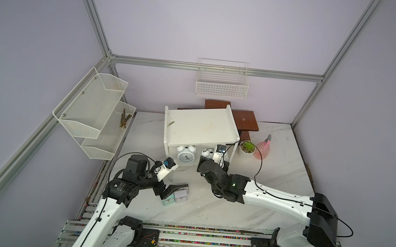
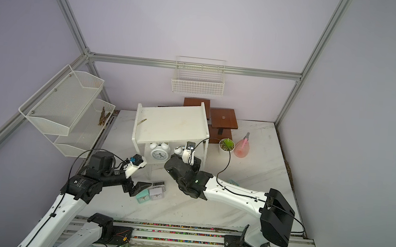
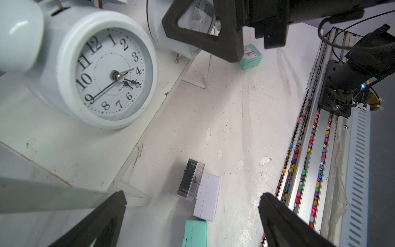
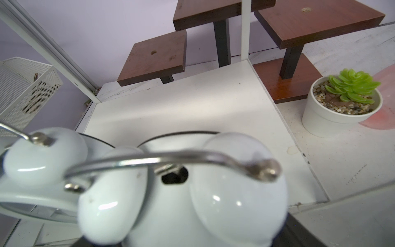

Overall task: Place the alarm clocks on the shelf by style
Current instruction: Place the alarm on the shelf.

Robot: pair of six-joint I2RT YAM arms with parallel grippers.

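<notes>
Lower left of centre in a top view, my left gripper (image 1: 172,193) hangs with jaws wide apart over the square clocks (image 1: 181,196) on the table. Mid-frame on the shelf (image 1: 201,127), on its lower board beside the first twin-bell clock (image 1: 185,155), my right gripper (image 1: 212,161) is clamped on the second twin-bell clock (image 1: 206,152). I judge this the setting-down step: next I let go and back out without knocking either.

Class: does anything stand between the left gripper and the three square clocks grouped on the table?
Nothing visible does. The open left gripper hangs close over the mint green clock, white clock and dark-framed clock.
</notes>
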